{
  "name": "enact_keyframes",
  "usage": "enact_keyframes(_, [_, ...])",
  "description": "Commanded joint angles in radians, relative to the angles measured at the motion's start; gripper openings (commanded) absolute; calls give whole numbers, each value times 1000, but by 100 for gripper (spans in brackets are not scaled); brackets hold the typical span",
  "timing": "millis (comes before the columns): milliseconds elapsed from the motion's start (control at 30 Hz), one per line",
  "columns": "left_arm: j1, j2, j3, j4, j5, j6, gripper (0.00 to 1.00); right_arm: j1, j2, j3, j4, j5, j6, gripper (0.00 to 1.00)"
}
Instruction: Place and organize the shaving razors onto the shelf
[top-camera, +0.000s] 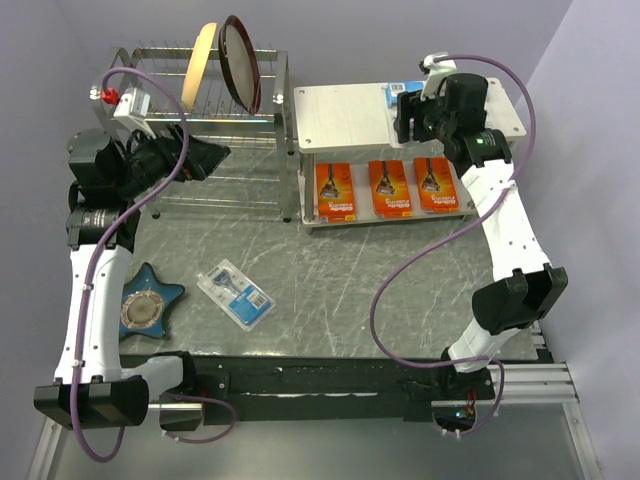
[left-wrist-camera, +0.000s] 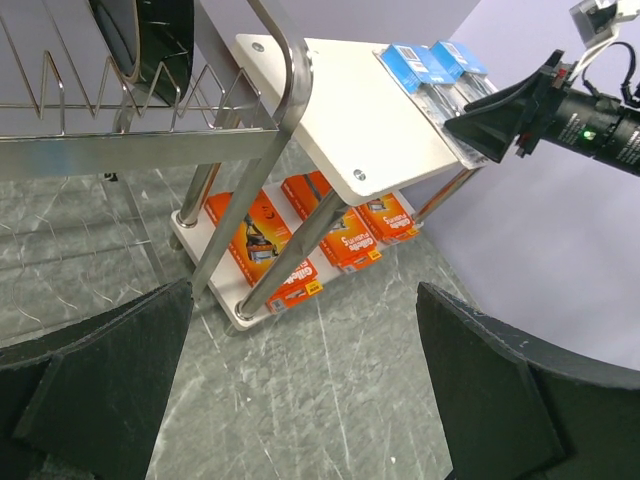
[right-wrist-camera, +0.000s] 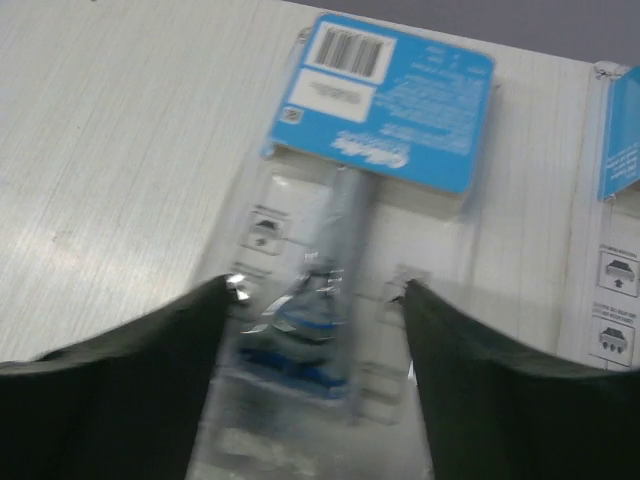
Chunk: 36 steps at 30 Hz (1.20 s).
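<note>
Razor pack (top-camera: 235, 293) on counter (top-camera: 330, 290), left of centre: light, slick blister, probably best pinched across long edges. Left fingers (left-wrist-camera: 100, 400) spread, empty; right fingers (right-wrist-camera: 100, 400) straddle shelf pack (right-wrist-camera: 340, 230), clamp unclear.

I count six razor packs in all. Three are orange: the first orange pack (top-camera: 337, 190), the second orange pack (top-camera: 391, 187) and the third orange pack (top-camera: 436, 184), side by side right of centre in the upper half of the overhead frame. Three are clear with blue card: one clear pack (top-camera: 235, 294) lower left of centre on the counter (top-camera: 380, 260), and two more, a clear pack (left-wrist-camera: 408, 68) and its neighbour pack (left-wrist-camera: 455, 58), at the upper right of my left wrist frame. There is one white shelf (top-camera: 340, 115) with two boards. One chrome rack (left-wrist-camera: 130, 150) carries two plates, a cream plate (top-camera: 203, 65) and a dark plate (top-camera: 241, 62). One blue star-shaped dish (top-camera: 147, 305) sits at the lower left.
</note>
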Motion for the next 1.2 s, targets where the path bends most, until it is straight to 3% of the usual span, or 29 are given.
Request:
enact_keyframes(0, [4, 0, 35, 32, 6, -3, 99, -2, -64, 102, -88, -48, 38, 100])
enact_keyframes(300, [4, -1, 44, -142, 7, 215, 99, 23, -157, 121, -50, -79, 61, 100])
enact_keyframes(400, [4, -30, 27, -347, 21, 528, 99, 37, -231, 24, 10, -134, 64, 100])
enact_keyframes(433, [4, -38, 27, -427, 23, 780, 99, 41, -255, -12, 36, -157, 66, 100])
enact_keyframes(500, [4, -35, 12, -727, 11, 1109, 99, 58, -324, -116, 115, -173, 60, 100])
enact_keyframes(533, [5, -32, -6, -807, -61, 1351, 99, 61, -341, -139, 136, -176, 58, 100])
enact_keyframes(600, [7, -15, -66, -1008, -111, 1585, 99, 64, -366, -176, 165, -173, 73, 100])
enact_keyframes(633, [7, 9, -83, -1059, -146, 1788, 99, 64, -366, -178, 165, -173, 80, 100])
enact_keyframes(767, [7, 72, -151, -1078, -158, 2000, 95, 64, -374, -178, 170, -191, 106, 100])
enact_keyframes(867, [-25, 169, -187, -1078, -244, 2178, 90, 66, -395, -192, 176, -186, 115, 100])
enact_keyframes(933, [-31, 253, -198, -1075, -260, 2272, 80, 64, -414, -216, 176, -183, 115, 100])
enact_keyframes(1000, [-40, 312, -200, -1074, -238, 2307, 69, 64, -441, -247, 177, -180, 112, 100])
enact_keyframes(1167, [-137, 427, -223, -982, -191, 2229, 59, 64, -487, -304, 182, -160, 106, 100])
